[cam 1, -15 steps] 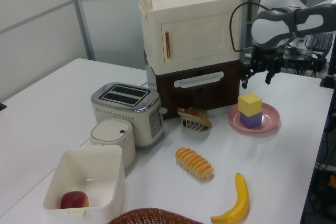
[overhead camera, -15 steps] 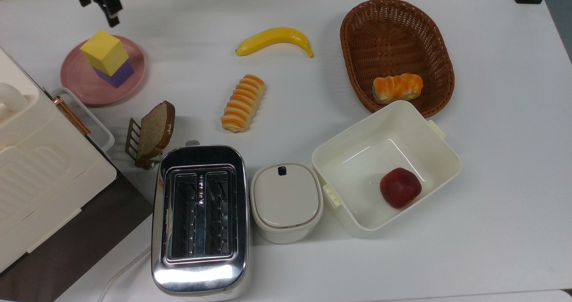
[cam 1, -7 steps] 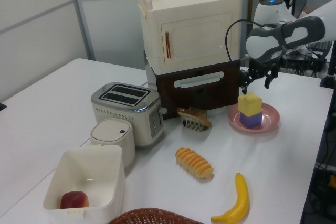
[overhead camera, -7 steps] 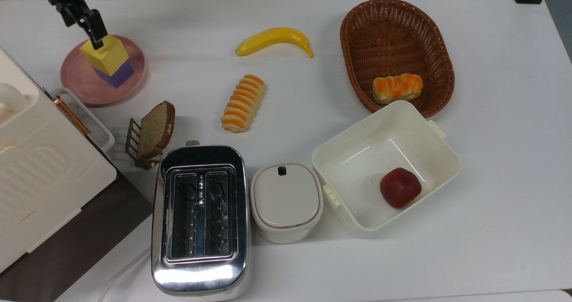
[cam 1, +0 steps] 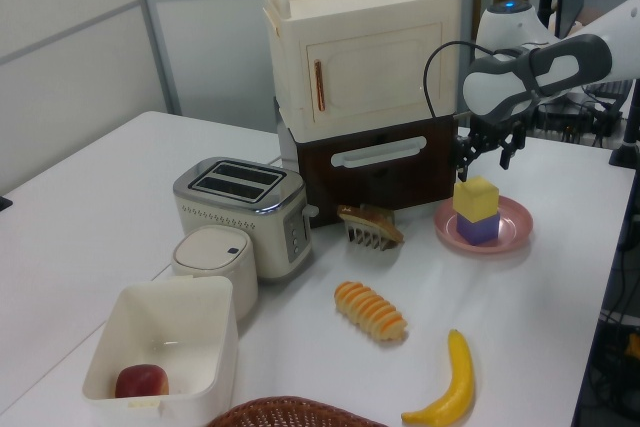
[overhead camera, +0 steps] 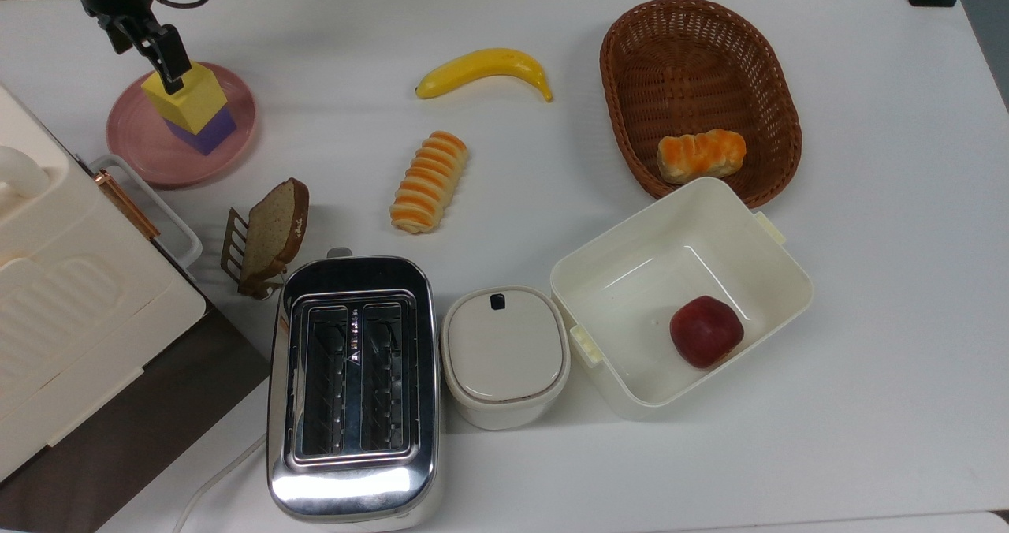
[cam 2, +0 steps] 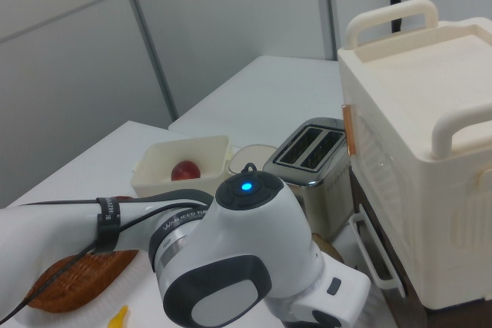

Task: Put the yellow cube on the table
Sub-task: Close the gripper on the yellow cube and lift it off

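In the top view, the arm reaches in from the upper left corner and the tool [overhead camera: 158, 48] hangs over the yellow cube [overhead camera: 189, 99], its dark fingers spread and one fingertip overlapping the cube's upper edge, gripping nothing. The cube sits stacked on a purple cube [overhead camera: 206, 131] on the pink plate [overhead camera: 146, 150], near the top view's left edge of the white counter [overhead camera: 867, 281]. In the left view, the arm bends downward from the right, the tool [cam 1: 483, 152] pointing down just above the yellow cube [cam 1: 476, 197], fingers apart. In the right view, the arm's white elbow joint [cam 2: 238, 266] fills the foreground.
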Controlling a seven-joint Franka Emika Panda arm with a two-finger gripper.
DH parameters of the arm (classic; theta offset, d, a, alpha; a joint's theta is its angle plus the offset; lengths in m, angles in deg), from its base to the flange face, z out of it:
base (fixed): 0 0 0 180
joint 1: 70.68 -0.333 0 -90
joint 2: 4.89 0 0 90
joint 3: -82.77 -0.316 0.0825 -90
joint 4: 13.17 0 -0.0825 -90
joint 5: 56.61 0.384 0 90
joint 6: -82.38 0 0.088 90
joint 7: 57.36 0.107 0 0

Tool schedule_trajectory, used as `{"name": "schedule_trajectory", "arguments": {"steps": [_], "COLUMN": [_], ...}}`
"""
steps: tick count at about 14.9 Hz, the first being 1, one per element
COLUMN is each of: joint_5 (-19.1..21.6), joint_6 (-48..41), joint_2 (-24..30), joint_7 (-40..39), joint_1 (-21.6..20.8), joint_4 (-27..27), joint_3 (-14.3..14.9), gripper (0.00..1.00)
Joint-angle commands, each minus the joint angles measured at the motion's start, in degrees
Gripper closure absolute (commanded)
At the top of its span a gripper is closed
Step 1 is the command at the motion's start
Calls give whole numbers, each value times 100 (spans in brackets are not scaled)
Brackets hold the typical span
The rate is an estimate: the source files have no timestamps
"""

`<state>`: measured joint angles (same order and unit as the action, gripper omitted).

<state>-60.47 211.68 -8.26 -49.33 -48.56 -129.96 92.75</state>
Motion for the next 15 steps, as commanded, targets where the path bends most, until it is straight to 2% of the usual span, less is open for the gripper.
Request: {"name": "schedule_trajectory", "arguments": {"steps": [1, 4, 12, 13, 14, 15], "joint_5": [-88, -97, -317, -360, -370, -361], "joint_6": [60, 60, 77, 77, 86, 156], "joint_2": [12, 12, -269, -278, -286, -286], "joint_7": [23, 23, 14, 14, 22, 31], "joint_1": [-93, -93, -93, -93, -93, -93], "joint_4": [-2, -11, -11, -11, -11, -11], "joint_3": [-4, -171, -286, -286, -286, -286], "gripper": [0, 0, 0, 7, 45, 75]}}
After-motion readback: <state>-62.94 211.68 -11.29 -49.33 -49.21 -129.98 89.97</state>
